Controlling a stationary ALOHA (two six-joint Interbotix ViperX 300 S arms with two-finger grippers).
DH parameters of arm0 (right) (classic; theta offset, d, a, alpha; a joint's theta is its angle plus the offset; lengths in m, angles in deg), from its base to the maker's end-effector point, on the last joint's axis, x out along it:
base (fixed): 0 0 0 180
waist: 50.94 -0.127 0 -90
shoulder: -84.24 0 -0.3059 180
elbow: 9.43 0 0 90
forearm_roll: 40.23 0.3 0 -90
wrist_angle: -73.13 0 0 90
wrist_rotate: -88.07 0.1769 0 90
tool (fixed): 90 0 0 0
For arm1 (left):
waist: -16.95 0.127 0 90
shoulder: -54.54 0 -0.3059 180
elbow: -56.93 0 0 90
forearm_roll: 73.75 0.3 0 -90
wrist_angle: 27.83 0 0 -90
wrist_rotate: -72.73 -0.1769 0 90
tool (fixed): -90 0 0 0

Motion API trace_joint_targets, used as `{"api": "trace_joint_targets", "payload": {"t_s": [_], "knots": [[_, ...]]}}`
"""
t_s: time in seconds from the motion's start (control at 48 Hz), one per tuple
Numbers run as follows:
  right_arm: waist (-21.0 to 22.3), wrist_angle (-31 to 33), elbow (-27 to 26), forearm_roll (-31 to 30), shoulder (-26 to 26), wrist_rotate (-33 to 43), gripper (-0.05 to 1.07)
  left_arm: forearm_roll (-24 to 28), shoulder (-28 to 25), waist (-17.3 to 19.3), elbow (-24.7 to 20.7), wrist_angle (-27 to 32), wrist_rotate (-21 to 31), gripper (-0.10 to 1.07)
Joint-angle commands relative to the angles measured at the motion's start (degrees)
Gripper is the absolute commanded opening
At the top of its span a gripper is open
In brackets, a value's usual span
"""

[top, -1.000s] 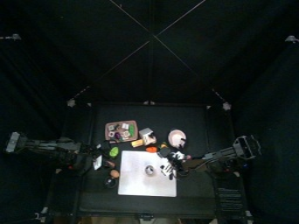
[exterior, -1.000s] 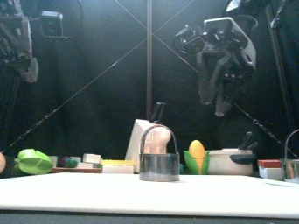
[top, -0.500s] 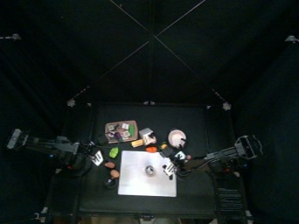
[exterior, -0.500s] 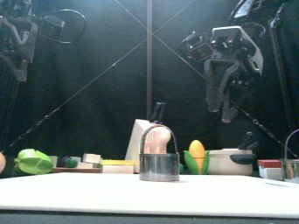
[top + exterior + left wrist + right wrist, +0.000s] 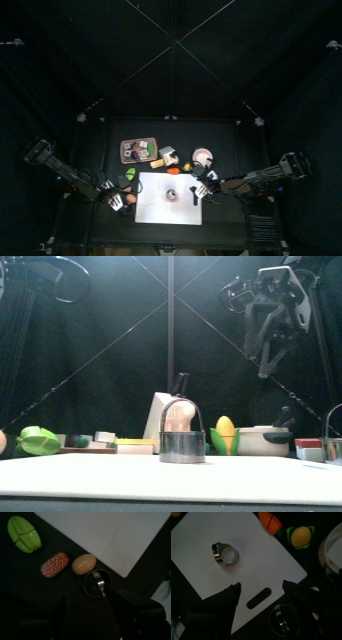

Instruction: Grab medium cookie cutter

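A round metal cookie cutter (image 5: 224, 554) stands on the white cutting board (image 5: 211, 532). It shows near the board's middle in the top view (image 5: 174, 195) and near and large in the front view (image 5: 182, 443). My right gripper (image 5: 264, 599) is open and empty, high above the board's right part (image 5: 271, 351), and apart from the cutter. My left gripper (image 5: 90, 612) is open and empty, over the dark table by the board's front left corner (image 5: 118, 201).
Left of the board lie a green piece (image 5: 23, 533), a red-brown oval (image 5: 54, 564), a tan egg (image 5: 84, 563) and a metal ring (image 5: 100, 582). Beyond the board are a corn cob (image 5: 300, 534), an orange piece (image 5: 272, 518) and a white bowl (image 5: 334, 547).
The right gripper has risen and shifted right in the front view. The left arm has swung toward the table's front, bringing its gripper next to the board's left edge.
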Motion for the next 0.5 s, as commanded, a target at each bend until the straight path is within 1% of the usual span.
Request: {"api": "trace_joint_targets", "payload": {"t_s": [0.0, 0.167, 0.271, 0.417, 0.479], "knots": [[0.26, -1.14, 0.44, 0.35, 2.99, 0.18, 0.98, 0.26, -2.11, -0.09, -1.14, 1.14, 1.67, 0.91], [1.49, -1.93, 2.46, 2.2, 3.69, 0.09, 0.98, -2.29, -6.06, -0.35, -1.49, 0.26, 5.45, 0.91], [1.85, -2.46, 3.25, 2.37, 3.69, 0.09, 0.98, -3.69, -7.56, -0.44, -1.67, -1.32, 6.06, 0.91], [2.02, -2.99, 3.87, 2.81, 3.6, 0.09, 0.98, -6.15, -9.67, -0.7, -2.2, -6.33, 6.06, 0.91], [2.11, -3.08, 4.13, 2.81, 3.6, 0.09, 0.98, -6.42, -10.55, -0.7, -2.46, -7.38, 6.06, 0.91]]}}
